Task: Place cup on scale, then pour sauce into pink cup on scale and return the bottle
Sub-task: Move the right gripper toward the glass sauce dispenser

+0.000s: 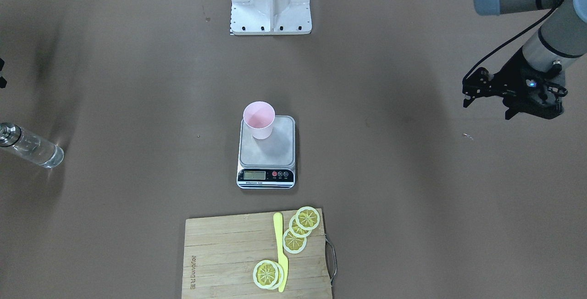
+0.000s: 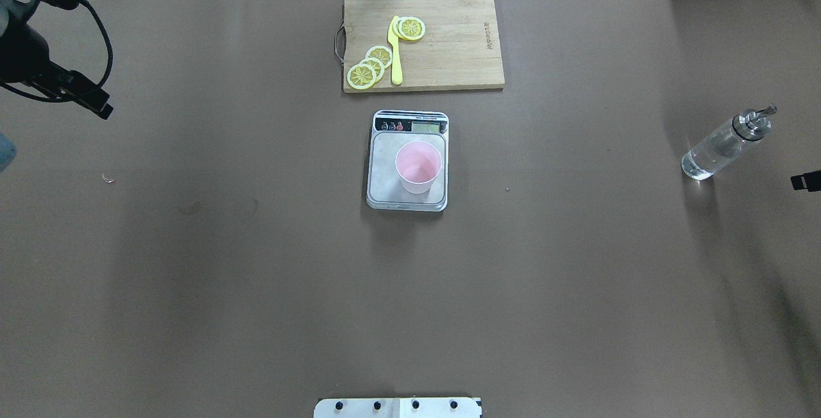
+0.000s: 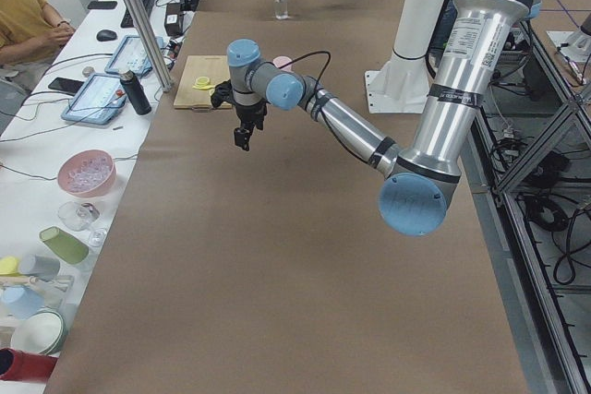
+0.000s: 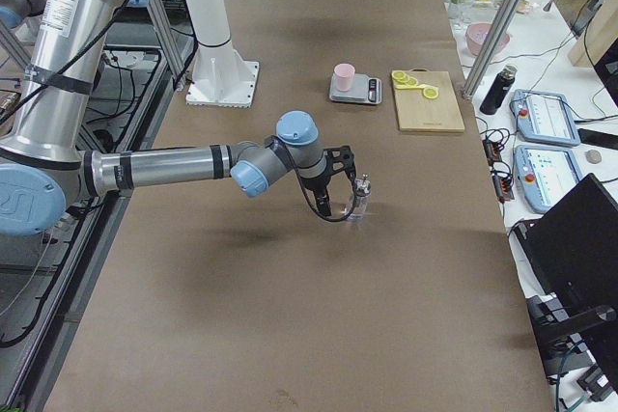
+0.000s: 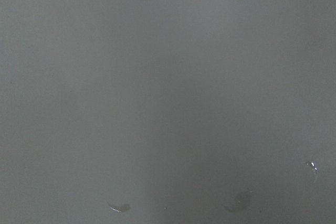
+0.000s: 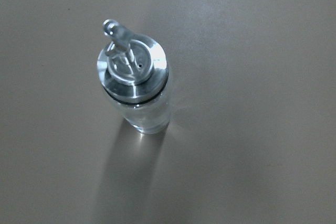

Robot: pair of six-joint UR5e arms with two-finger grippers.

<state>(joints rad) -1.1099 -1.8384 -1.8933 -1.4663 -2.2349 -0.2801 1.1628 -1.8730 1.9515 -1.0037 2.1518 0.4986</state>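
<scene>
The cup (image 1: 259, 120) stands upright on the steel platform of the scale (image 1: 275, 152), toward the edge away from the display, so the LCD stays unhidden and the mouth lies open for pouring; the first step looks done. The bottle (image 2: 721, 147) stands upright on the bench (image 2: 577, 277) far out on the robot's right, well apart from the scale, with clear sauce (image 1: 43, 154) low inside it. The right gripper (image 4: 326, 198) hangs just beside the bottle, and its wrist view looks straight down on the spout, which suggests it is lining up to grasp; its jaws are wide open. The left gripper (image 1: 470, 89) is parked well off to the robot's left, likely to keep the middle free; its jaws look parted and hold nothing. Beyond the scale lies a wooden board (image 1: 220, 253) with lemon slices (image 1: 307, 218) and a yellow knife (image 1: 280, 253). A mark on the board seems to read "Joyoung"; the scale's digits and small print are too small to read
</scene>
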